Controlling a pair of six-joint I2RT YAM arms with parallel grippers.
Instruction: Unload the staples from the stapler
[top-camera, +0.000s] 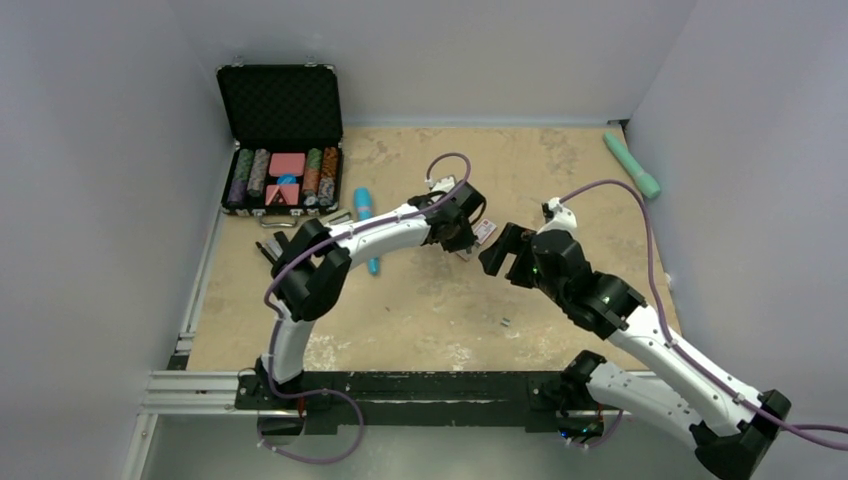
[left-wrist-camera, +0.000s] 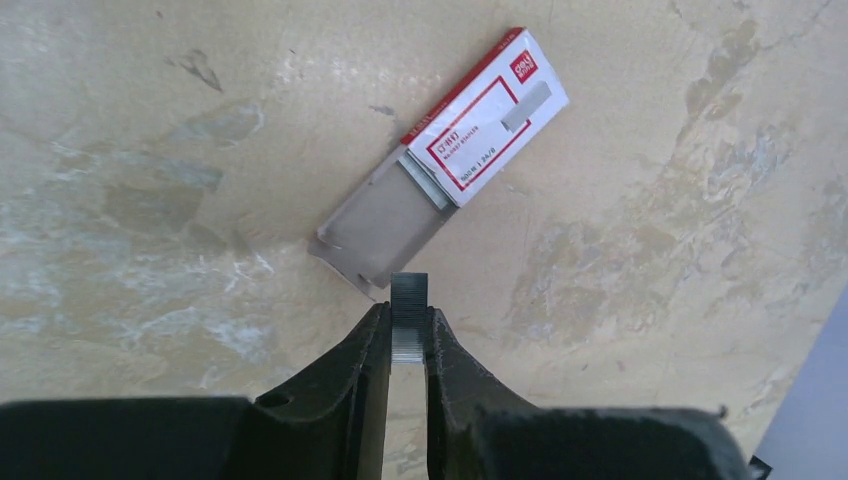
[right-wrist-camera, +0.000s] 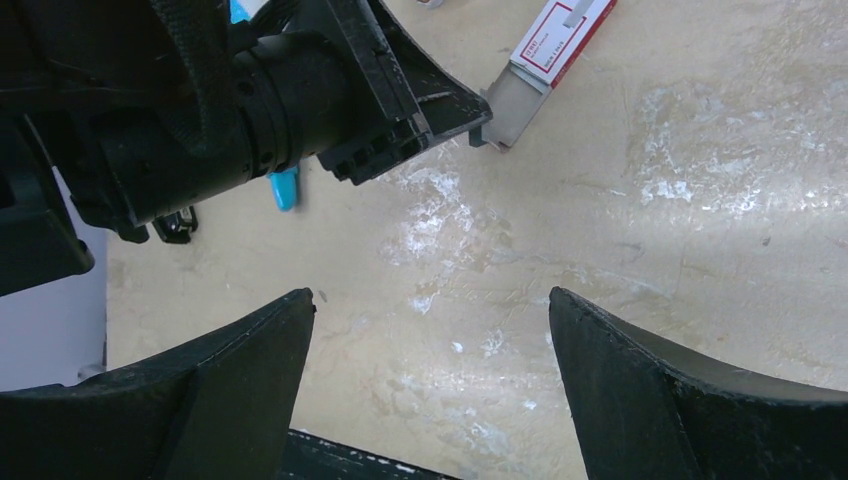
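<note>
My left gripper (left-wrist-camera: 408, 325) is shut on a short grey strip of staples (left-wrist-camera: 409, 300), held just above the table at the open end of a staple box. The box (left-wrist-camera: 490, 125) is white and red, with its grey inner tray (left-wrist-camera: 385, 220) slid out. It also shows in the top view (top-camera: 485, 232) and in the right wrist view (right-wrist-camera: 560, 35). The blue stapler (top-camera: 366, 225) lies left of the left arm. My right gripper (right-wrist-camera: 430, 300) is open and empty over bare table, just right of the left gripper (top-camera: 462, 240).
An open black case of poker chips (top-camera: 282, 150) stands at the back left. A green handle-like object (top-camera: 632, 165) lies at the back right. A small black item (top-camera: 275, 245) lies by the left arm's elbow. Walls close in on both sides.
</note>
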